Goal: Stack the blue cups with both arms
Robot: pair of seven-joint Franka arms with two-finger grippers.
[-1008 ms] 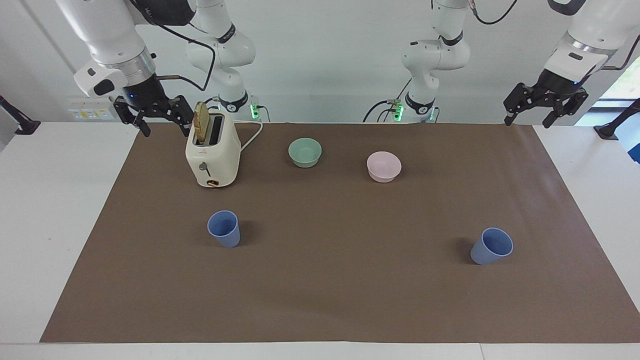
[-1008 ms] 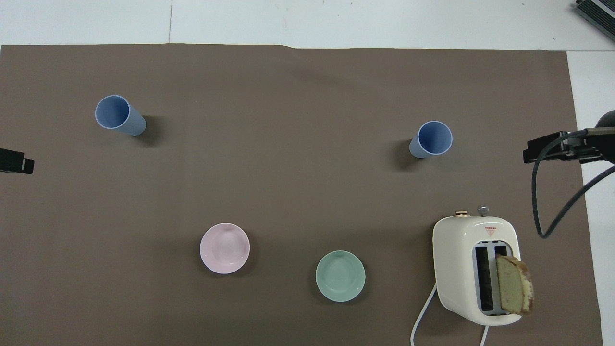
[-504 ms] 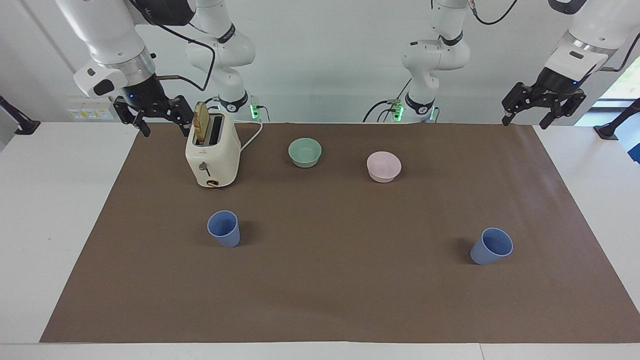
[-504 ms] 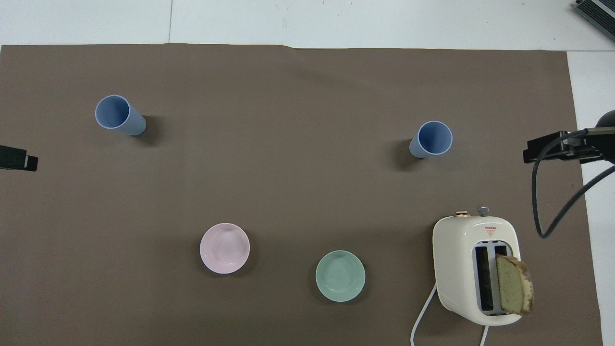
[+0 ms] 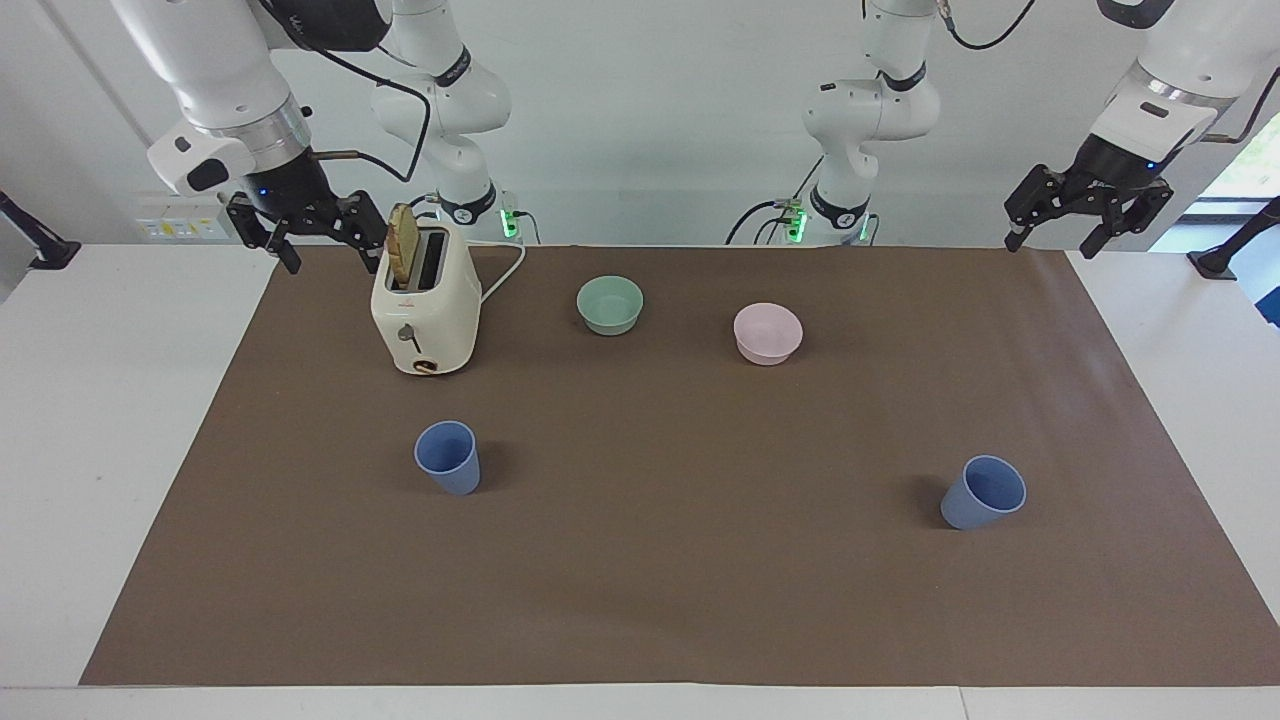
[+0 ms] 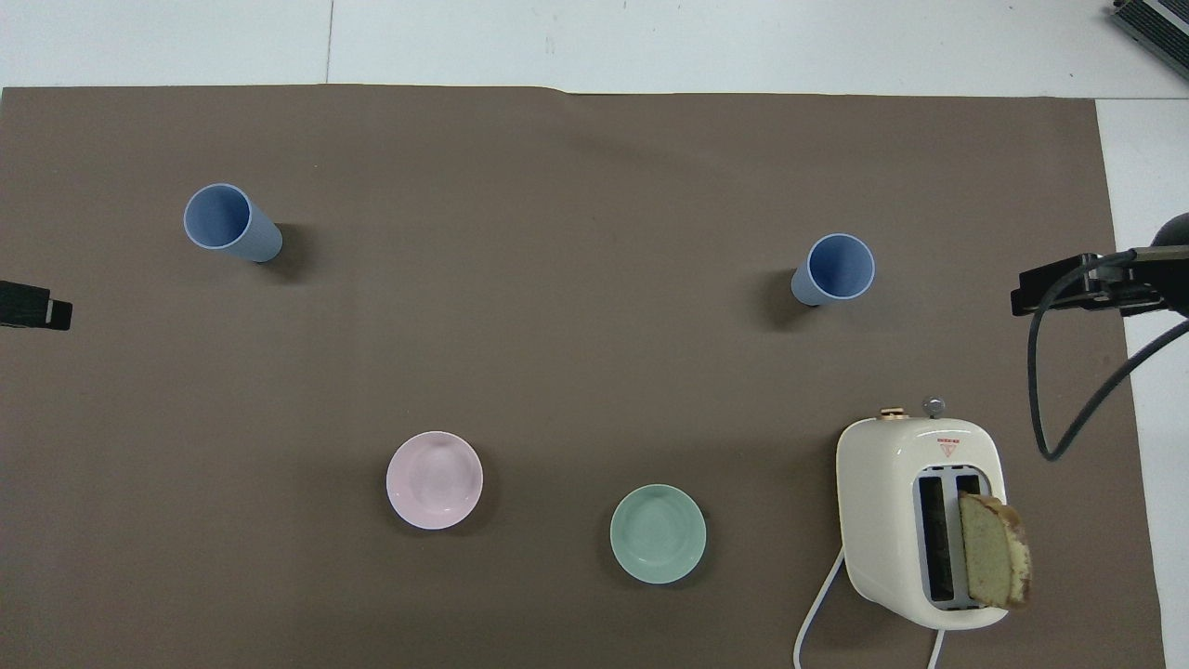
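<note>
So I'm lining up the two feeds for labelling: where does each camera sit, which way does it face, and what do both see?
Facing view: high across the table, looking at the robots; both arms show in part, the right gripper beside the toaster, the left gripper over the mat's corner.
Overhead view: above the robots' end, looking steeply down and forward; only the left gripper's tip and the right gripper show at the edges.
Both share two blue cups, the green bowl, the pink bowl, half a turn apart.
</note>
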